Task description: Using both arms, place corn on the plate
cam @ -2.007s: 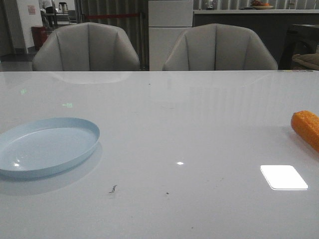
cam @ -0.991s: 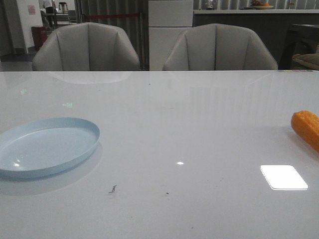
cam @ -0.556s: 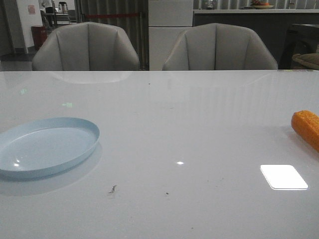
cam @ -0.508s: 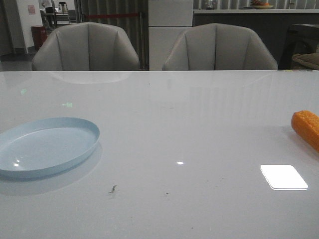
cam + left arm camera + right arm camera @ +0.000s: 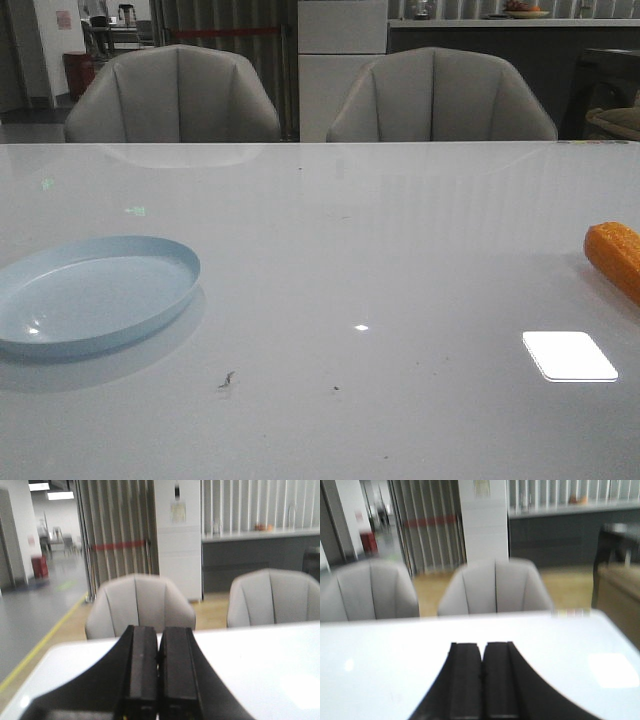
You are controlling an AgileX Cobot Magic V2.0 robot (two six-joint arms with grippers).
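Note:
The orange corn lies on the white table at the far right edge of the front view, partly cut off. The pale blue plate sits empty at the near left. Neither arm shows in the front view. In the left wrist view my left gripper is shut and empty, held above the table and facing the chairs. In the right wrist view my right gripper is shut and empty, likewise above the table. Neither wrist view shows the corn or the plate.
Two grey chairs stand behind the table's far edge. A bright light reflection lies on the table near the corn. Small dark specks mark the table near the front.

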